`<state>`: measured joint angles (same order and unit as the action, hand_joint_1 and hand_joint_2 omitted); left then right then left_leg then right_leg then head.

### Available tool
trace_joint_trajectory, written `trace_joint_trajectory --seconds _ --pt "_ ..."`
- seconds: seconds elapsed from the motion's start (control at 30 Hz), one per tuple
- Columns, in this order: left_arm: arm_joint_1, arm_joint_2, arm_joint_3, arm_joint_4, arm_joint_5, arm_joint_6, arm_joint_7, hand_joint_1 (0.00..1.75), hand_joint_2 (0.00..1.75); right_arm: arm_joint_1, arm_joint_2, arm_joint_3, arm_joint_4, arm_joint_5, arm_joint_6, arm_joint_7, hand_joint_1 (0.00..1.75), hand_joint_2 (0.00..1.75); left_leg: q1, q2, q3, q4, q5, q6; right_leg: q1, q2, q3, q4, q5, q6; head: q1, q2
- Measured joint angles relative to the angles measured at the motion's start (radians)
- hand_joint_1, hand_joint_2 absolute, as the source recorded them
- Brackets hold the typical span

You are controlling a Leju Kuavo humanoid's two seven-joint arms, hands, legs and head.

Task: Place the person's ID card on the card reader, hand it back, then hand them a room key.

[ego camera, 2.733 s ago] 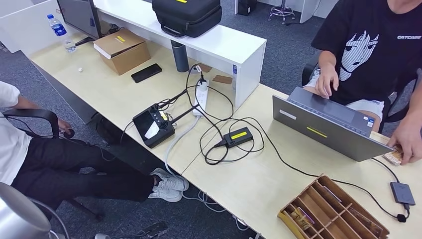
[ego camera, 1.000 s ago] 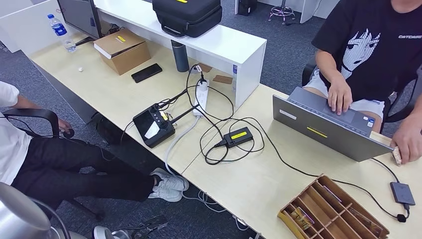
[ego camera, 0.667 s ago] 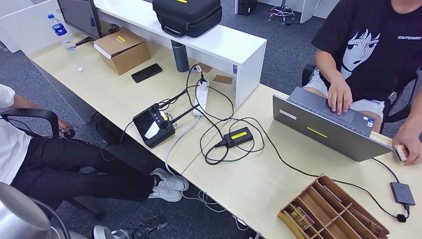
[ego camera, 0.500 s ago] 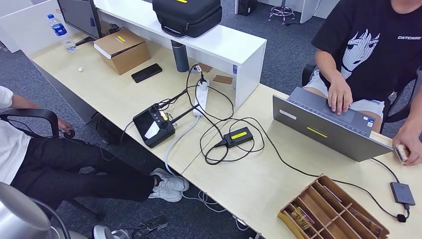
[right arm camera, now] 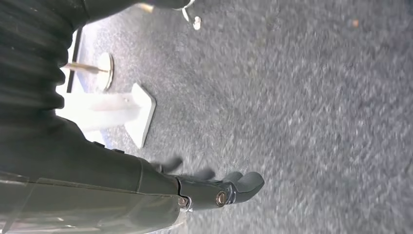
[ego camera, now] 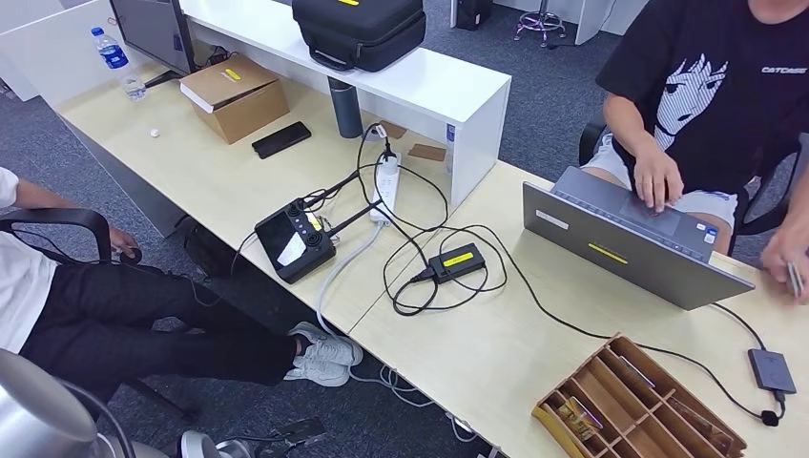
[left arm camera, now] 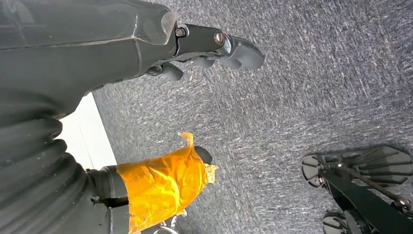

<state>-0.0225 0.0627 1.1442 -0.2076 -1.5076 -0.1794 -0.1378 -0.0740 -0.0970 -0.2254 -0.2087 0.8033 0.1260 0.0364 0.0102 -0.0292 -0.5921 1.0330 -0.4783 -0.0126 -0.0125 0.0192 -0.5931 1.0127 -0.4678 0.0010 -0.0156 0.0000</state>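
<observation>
Left hand (left arm camera: 146, 48) hangs over carpet, fingers apart, holding nothing; right hand (right arm camera: 160, 192) likewise. ID card (ego camera: 794, 279) far right, edge-on in person's hand (ego camera: 788, 260), beyond laptop (ego camera: 630, 250). Card likely thin, stiff, light, slick: pinch across flat faces near free edge.

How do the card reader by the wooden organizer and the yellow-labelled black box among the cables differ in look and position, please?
The card reader is plain dark grey and lies beside the wooden organizer at the desk's right end; the black box carries a yellow label and sits mid-desk inside cable loops, left of the laptop. The reader has one cable; several cables ring the box. Both are small, flat and wired.
</observation>
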Motion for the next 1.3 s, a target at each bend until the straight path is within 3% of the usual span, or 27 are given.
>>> trace_joint_trajectory --seconds 0.03,0.13,0.23,1.07,1.2,1.3 --pt "-0.001 0.001 -0.005 0.001 -0.006 -0.001 -0.002 0.0 0.0 -0.003 0.0 0.0 0.0 -0.007 0.029 -0.003 0.0 0.0 0.0 0.0 0.0 0.0 0.0 0.0 0.0 0.0 0.0 0.0 0.0 0.0 0.0 0.0" --pt "-0.004 0.004 -0.022 0.002 -0.018 -0.007 -0.017 0.0 0.0 -0.008 0.0 0.001 -0.002 -0.009 0.115 -0.032 0.0 0.0 0.0 0.0 0.0 0.0 0.0 0.0 0.0 0.0 0.0 0.0 0.0 0.0 0.0 0.0" --pt "-0.008 0.006 -0.037 0.002 -0.025 -0.008 -0.03 0.0 0.0 -0.01 -0.001 0.004 -0.004 -0.009 0.139 -0.055 0.0 0.0 0.0 0.0 0.0 0.0 0.0 0.0 0.0 0.0 0.0 0.0 0.0 0.0 0.0 0.0" --pt "-0.019 0.007 -0.066 0.002 -0.034 0.02 -0.062 0.0 0.0 -0.023 -0.002 0.01 -0.014 -0.03 0.134 -0.064 0.0 0.0 0.0 0.0 0.0 0.0 0.0 0.0 0.0 0.0 0.0 0.0 0.0 0.0 0.0 0.0" --pt "-0.018 0.007 -0.066 0.002 -0.033 0.022 -0.066 0.0 0.0 -0.023 -0.002 0.01 -0.014 -0.032 0.135 -0.07 0.0 1.75 0.0 0.0 0.0 0.0 0.0 0.0 0.0 0.0 0.0 0.0 0.0 0.0 0.0 0.0" --pt "-0.017 0.008 -0.066 0.005 -0.033 0.021 -0.066 0.0 1.31 -0.023 -0.002 0.01 -0.014 -0.036 0.136 -0.061 0.0 1.75 0.0 0.0 0.0 0.0 0.0 0.0 0.0 0.0 0.0 0.0 0.0 0.0 0.0 0.0"
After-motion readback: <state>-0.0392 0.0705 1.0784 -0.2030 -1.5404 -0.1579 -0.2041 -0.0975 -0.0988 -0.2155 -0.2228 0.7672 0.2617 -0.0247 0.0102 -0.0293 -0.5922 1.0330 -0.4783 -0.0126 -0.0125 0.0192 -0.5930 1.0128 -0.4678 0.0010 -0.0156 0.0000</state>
